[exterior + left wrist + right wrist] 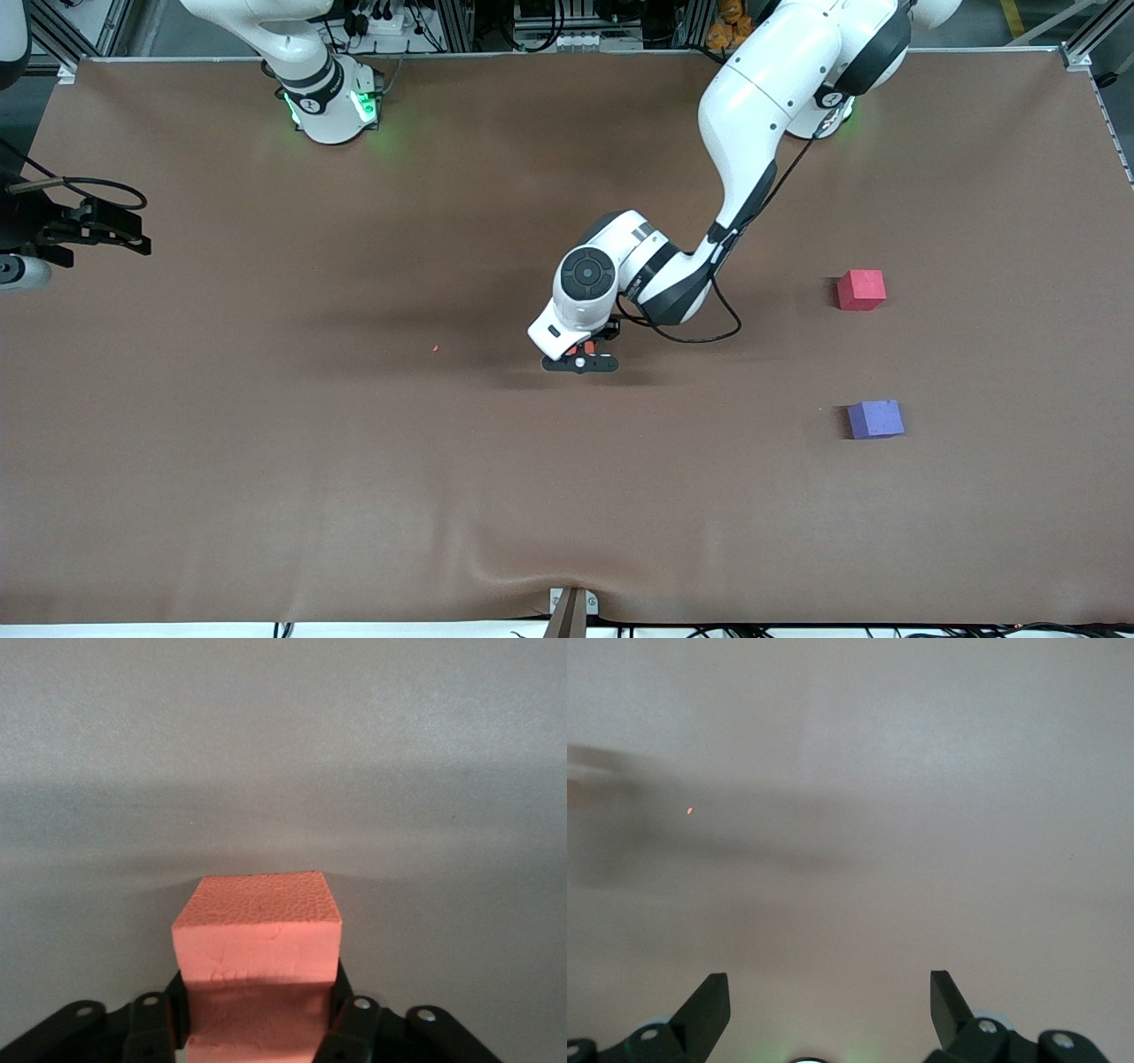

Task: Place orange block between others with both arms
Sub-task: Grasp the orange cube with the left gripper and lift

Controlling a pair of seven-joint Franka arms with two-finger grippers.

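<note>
While the orange block (257, 926) was clamped by the left gripper (580, 359) | a straight lift was advised, toward the gap between red cube (861, 290) and purple cube (875, 419) | right gripper (828, 1001) was held open, waiting.

A brown cloth (266, 461) covered the whole table, and it had a small fold at the edge nearest to the front camera. A tiny orange crumb (436, 348) lay on the cloth near the middle of the table. A metal bracket (572, 606) was fixed at the middle of the near edge. Along the top of the view, past the table, stood metal frames (461, 22) with cables and a white power strip (385, 22). Black cables (886, 631) ran under the near edge.
</note>
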